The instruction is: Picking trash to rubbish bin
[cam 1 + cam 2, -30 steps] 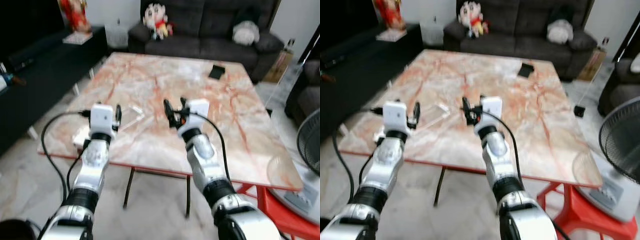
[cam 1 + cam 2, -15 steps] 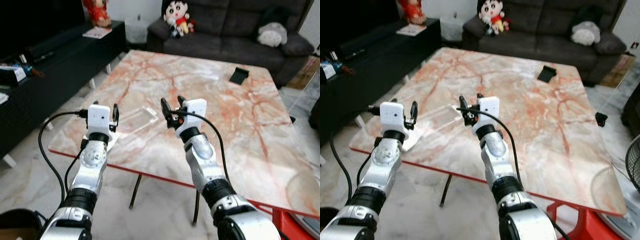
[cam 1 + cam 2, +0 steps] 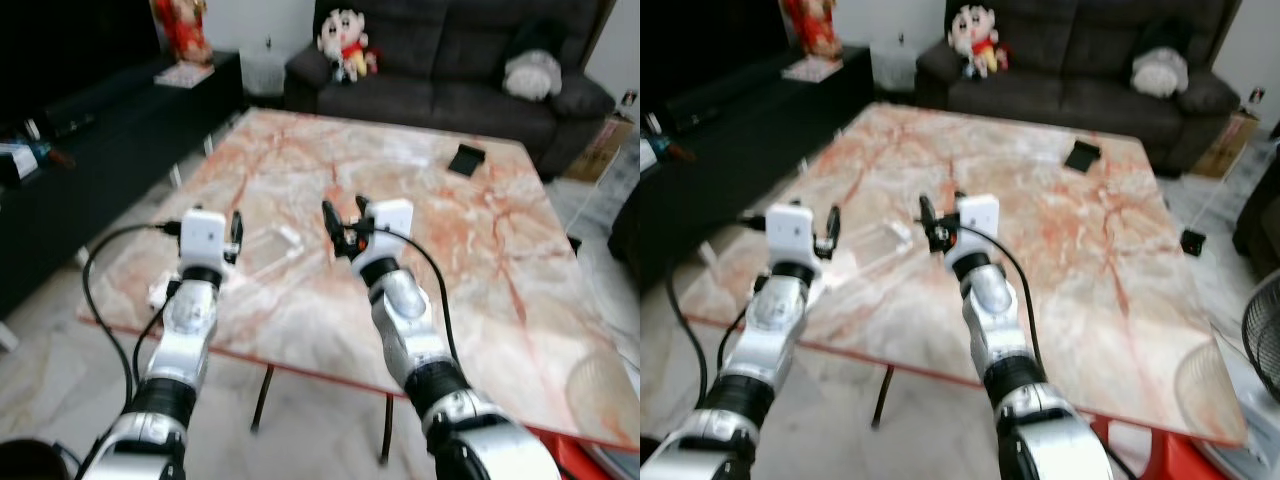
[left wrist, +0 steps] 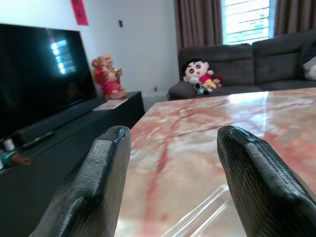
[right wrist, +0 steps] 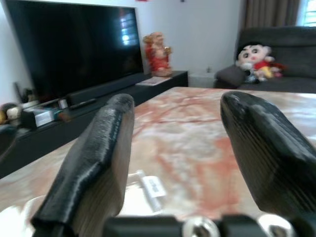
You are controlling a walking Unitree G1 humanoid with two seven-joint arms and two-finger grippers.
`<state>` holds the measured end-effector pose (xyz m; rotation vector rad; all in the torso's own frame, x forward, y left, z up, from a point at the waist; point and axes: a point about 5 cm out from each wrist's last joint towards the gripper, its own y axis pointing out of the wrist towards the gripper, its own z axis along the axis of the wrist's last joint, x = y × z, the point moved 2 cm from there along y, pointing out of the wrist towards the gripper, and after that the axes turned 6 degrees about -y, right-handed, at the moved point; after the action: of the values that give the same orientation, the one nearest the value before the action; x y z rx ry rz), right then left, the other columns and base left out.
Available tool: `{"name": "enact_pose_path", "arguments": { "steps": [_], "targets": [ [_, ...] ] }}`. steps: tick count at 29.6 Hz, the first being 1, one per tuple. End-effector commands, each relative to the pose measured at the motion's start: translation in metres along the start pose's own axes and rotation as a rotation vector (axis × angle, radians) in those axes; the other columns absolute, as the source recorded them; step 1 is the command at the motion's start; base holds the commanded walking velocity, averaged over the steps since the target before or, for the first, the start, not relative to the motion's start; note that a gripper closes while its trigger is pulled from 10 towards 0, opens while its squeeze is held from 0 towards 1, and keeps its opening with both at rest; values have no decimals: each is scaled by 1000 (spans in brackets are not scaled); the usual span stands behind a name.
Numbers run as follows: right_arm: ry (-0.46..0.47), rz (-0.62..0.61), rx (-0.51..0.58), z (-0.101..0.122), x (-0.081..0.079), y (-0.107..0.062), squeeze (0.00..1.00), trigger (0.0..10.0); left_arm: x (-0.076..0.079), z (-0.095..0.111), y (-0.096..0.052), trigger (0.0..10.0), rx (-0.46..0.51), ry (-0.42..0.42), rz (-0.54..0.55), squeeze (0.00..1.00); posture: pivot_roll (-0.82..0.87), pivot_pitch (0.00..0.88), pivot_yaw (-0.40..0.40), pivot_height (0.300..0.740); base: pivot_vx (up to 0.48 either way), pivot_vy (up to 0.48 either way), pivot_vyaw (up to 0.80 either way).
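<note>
A flat clear plastic pack point(image 3: 268, 243) lies on the marble table point(image 3: 480, 270) near its front left part. A small white scrap point(image 3: 160, 293) sits at the table's left edge. My left gripper point(image 3: 235, 224) is held up just left of the pack, open, with nothing between its fingers point(image 4: 106, 163). My right gripper point(image 3: 345, 211) hovers a little right of the wrapper, also open and empty. The pack's clear edge point(image 4: 207, 217) shows low in the left wrist view, and a clear piece with a label point(image 5: 149, 185) shows between the right fingers point(image 5: 103, 148).
A small black object point(image 3: 466, 158) lies at the table's far right. Behind the table stands a dark sofa point(image 3: 440, 60) with a doll point(image 3: 340, 45) and a cushion point(image 3: 530, 75). A black TV console point(image 3: 90, 110) runs along the left. A fan point(image 3: 1265, 340) stands at the right.
The whole picture has shifted as the camera moved. Both grippers hold the same raised, open pose over the table's near part.
</note>
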<state>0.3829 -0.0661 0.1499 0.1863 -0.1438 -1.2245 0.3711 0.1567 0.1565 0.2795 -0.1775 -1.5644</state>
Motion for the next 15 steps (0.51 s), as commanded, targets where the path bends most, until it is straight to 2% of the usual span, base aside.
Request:
{"name": "enact_pose_path", "arguments": {
  "steps": [1,13,15],
  "targets": [
    [1,-11,10,4,3,2,0,10000,6,2,2,10000,-1,-6,-26,0,51,0,-55,740,326,0,0],
    [18,-33,-9,0,5,1,0,10000,6,-2,0,10000,-17,-10,-39,0,52,0,-54,740,322,0,0],
    [20,-38,-13,0,6,1,0,10000,7,-3,-1,10000,-17,-12,-41,0,52,0,-54,740,0,0,0]
  ]
}}
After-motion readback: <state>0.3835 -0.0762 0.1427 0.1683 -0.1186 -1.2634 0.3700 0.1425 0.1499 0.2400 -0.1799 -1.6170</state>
